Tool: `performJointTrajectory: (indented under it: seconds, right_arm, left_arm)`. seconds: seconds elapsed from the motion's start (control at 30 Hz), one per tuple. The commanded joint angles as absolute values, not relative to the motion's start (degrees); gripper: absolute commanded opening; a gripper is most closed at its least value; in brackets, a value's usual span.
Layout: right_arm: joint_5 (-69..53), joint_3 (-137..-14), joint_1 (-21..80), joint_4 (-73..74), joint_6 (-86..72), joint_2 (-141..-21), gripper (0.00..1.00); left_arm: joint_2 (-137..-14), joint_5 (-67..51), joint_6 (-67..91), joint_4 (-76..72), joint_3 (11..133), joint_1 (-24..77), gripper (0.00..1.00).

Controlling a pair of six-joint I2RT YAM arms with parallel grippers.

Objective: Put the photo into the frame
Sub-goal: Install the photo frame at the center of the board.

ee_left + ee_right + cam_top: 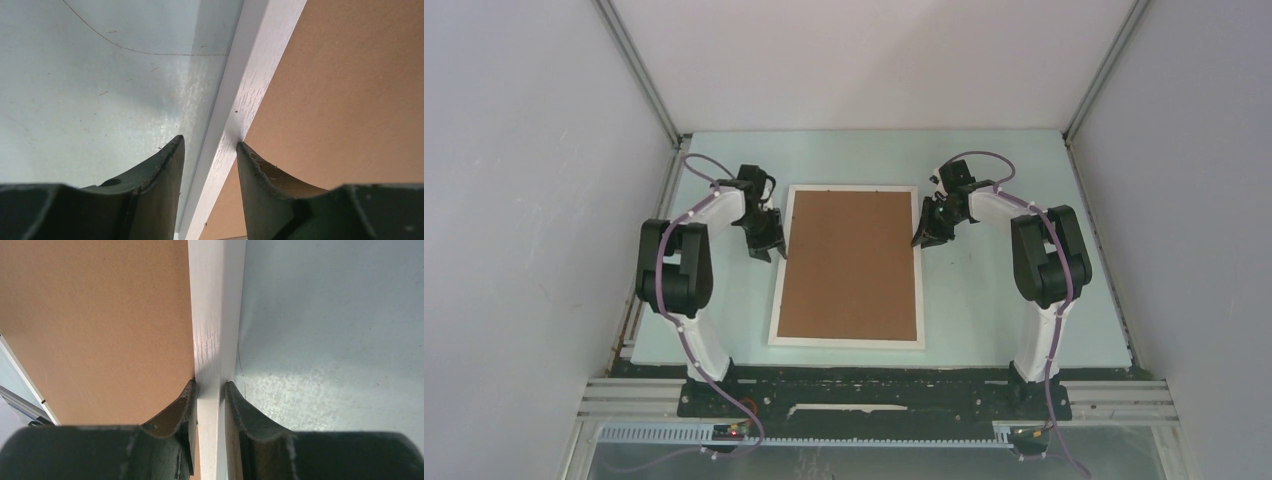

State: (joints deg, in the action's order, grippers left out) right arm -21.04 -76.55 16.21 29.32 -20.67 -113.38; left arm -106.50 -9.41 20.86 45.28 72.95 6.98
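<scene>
Centrally, frame point(848, 341) lies flat, brown backing board point(849, 265) uppermost; photo not visible. Judged rigid, light, smooth-painted: take opposite long rails. Now right gripper point(210, 385) pinches the right rail; left gripper point(210, 141) straddles the left rail, slack.

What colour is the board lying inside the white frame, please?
Plain brown; the board shows best in the top external view.
</scene>
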Motion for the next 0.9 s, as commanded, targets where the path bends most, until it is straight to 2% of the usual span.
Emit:
performJointTrajectory:
  seconds: [0.0,0.17,0.43,0.7,0.87]
  right_arm:
    - [-23.8,-76.2,17.9,27.2,-20.1,-114.2,0.0]
    - [-23.7,-76.2,18.0,27.2,-20.0,-114.1,0.0]
    - [-23.6,-76.2,18.1,27.2,-20.0,-114.0,0.0]
    - [-23.6,-76.2,18.0,27.3,-20.0,-114.1,0.0]
    - [-22.0,-76.2,17.7,27.8,-21.3,-113.9,0.0]
  left_arm:
    - [-111.2,-8.1,21.9,38.5,75.3,13.0,0.5]
    - [-114.8,-5.9,22.9,39.8,78.0,17.9,0.5]
    - [-118.8,-0.7,25.2,42.3,79.7,20.2,0.5]
    - [-103.9,0.4,21.9,42.5,77.2,20.5,0.64]
    - [-93.3,-4.3,22.1,41.1,68.1,16.2,0.68]
